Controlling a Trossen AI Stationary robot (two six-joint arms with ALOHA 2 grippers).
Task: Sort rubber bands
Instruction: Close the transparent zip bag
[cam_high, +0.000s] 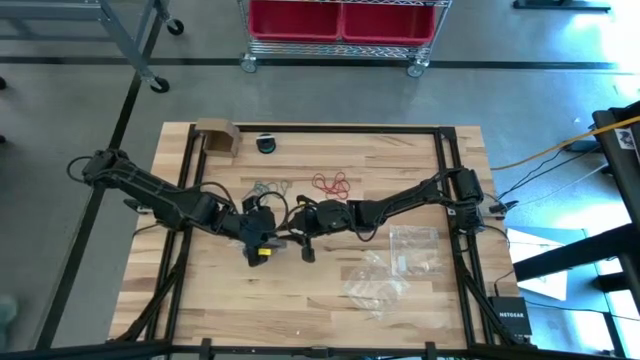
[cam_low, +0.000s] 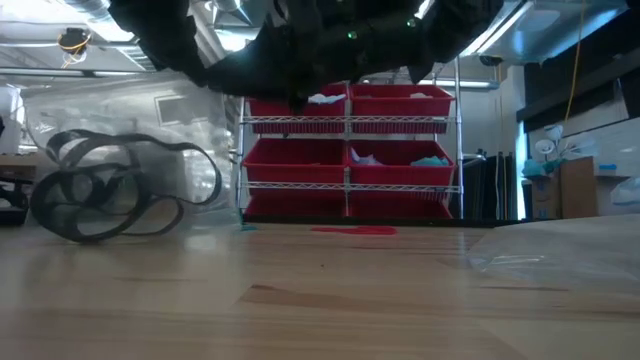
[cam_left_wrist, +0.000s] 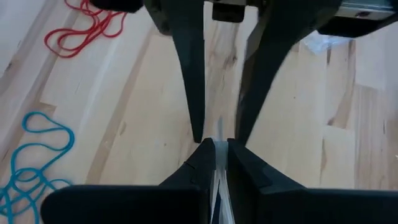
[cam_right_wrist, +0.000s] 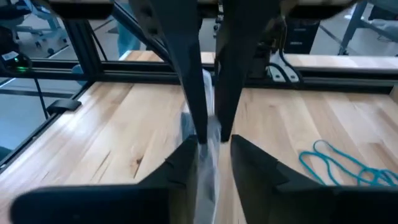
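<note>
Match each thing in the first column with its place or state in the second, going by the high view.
Column one:
1. red rubber bands
2. teal rubber bands
3. loose clear zip bags
4. left gripper

Column two:
a. closed on a strip of clear plastic over the middle of the table
b. lying just above the left arm's wrist in the picture
c. lying on the right half, below the right arm in the picture
d. lying just above the right arm's wrist in the picture

Pairs: 1-d, 2-b, 3-c, 4-a
</note>
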